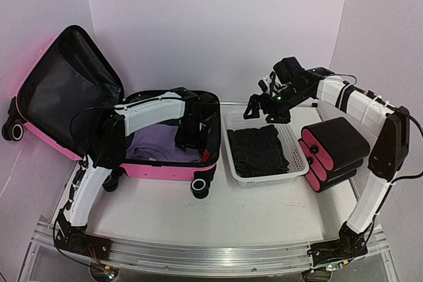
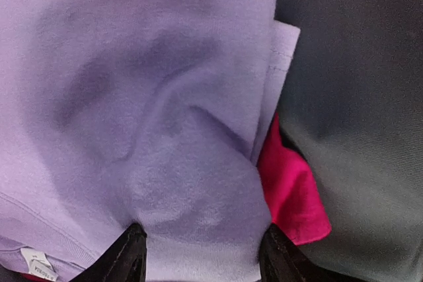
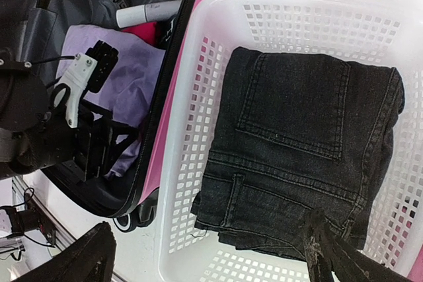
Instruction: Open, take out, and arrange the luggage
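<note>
the luggage (image 1: 165,166) sat on the left side of the tabletop (image 1: 198,216), already unzipped, with its lid thrown back and leaning up toward the left wall. it looked like a stiff hard shell, bulky but probably not heavy, and since it was on wheels it would likely roll or skid if shoved. the zip rim or the lid edge seemed like the best place to grab it, because the smooth pink sides looked slippery.

to its right was the white mesh basket (image 1: 264,179), just beside the shell, with one folded pair of dark jeans (image 3: 297,143) lying flat in it. past that was a stack of black cases with pink ends (image 1: 334,150).

inside the lower half of the luggage was a purple garment (image 2: 165,97) on top, a bright pink piece (image 2: 291,196) poking out beside it, and dark grey fabric (image 2: 357,130) on the right. it was all soft, floppy and light, so pinching a raised fold would be the way to lift it.

the left gripper (image 2: 201,246) was down in there with its jaws at a middling width on either side of a hump of the purple cloth. whether it actually had a grip couldn't be told. the right gripper (image 3: 208,252) hung over the basket above the jeans, spread wide and holding nothing.
</note>
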You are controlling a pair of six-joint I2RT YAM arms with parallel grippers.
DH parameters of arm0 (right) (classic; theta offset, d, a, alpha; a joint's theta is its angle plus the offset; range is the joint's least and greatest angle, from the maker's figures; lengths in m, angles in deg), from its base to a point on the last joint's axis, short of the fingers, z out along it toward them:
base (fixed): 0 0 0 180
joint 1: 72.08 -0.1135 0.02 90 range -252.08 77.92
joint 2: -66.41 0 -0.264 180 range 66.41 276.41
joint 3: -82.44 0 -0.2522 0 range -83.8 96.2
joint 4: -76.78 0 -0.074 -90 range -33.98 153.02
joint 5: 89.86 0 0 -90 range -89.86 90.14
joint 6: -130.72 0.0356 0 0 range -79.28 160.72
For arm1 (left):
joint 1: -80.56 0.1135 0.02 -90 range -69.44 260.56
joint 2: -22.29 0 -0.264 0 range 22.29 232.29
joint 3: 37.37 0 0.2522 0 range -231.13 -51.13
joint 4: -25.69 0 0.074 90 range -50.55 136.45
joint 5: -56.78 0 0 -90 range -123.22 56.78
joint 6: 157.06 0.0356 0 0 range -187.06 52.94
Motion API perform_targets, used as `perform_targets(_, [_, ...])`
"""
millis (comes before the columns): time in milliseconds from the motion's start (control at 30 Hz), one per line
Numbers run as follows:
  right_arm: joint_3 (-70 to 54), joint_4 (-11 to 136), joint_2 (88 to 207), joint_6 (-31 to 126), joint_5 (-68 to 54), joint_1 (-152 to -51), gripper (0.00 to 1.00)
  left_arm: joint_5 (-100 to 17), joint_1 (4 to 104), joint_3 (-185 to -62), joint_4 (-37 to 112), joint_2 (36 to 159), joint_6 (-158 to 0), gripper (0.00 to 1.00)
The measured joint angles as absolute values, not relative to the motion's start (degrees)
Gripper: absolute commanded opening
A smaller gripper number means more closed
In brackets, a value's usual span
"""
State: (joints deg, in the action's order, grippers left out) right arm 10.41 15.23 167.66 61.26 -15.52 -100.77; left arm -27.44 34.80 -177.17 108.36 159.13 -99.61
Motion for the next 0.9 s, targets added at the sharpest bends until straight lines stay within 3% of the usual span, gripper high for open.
perform_targets(67, [10.41,15.25,167.66,61.28,-15.54,-100.88,0.98,-26.52,34.64,-177.28,108.40,159.54,-99.04,0.72])
perform_targets(233, [10.41,15.25,167.66,61.41,-15.56,-100.88,0.98,-24.60,34.29,-177.45,108.58,160.48,-98.41,0.74])
perform_targets(667, [10.39,15.67,167.66,62.66,-15.56,-100.88,0.98,-19.99,34.49,-178.28,111.31,162.23,-97.23,0.43])
perform_targets(900, [10.43,16.37,167.71,63.99,-15.56,-100.90,0.98,-24.53,36.76,-178.28,111.50,161.73,-97.36,0.34])
